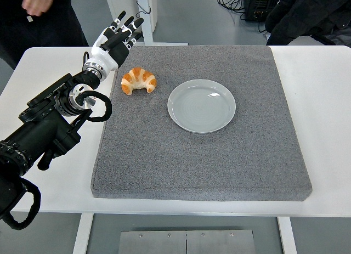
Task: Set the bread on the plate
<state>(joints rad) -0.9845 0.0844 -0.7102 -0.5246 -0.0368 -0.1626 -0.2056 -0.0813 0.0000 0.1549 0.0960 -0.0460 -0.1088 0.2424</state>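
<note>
**Head view: bread on the mat, left hand empty above the far-left corner**

Head view, from left to right. The robot's black left arm (46, 125) comes in from the left edge and reaches diagonally up over the white table (323, 100). Its black-and-white five-fingered left hand (116, 39) sits at the far-left corner of the thick grey foam mat (197, 161), fingers stretched out straight and slightly fanned, pointing away from the robot. The hand holds nothing and touches nothing that can be seen.

Just beside the hand, toward the near side and a little to the right, lies the golden-brown, crescent-shaped croissant (139, 80). It rests directly on the mat, its curved back toward the far edge and its two tips turned toward the robot. It is apart from the hand.

Further right, near the croissant but not touching it, stands the round, pale grey-green glazed plate (181, 114), flat on the mat. The right part of the mat is bare.

At the top left a person in dark clothing (49, 21) stands behind the table; another dark-clothed figure (307, 18) shows at the top right.
</note>
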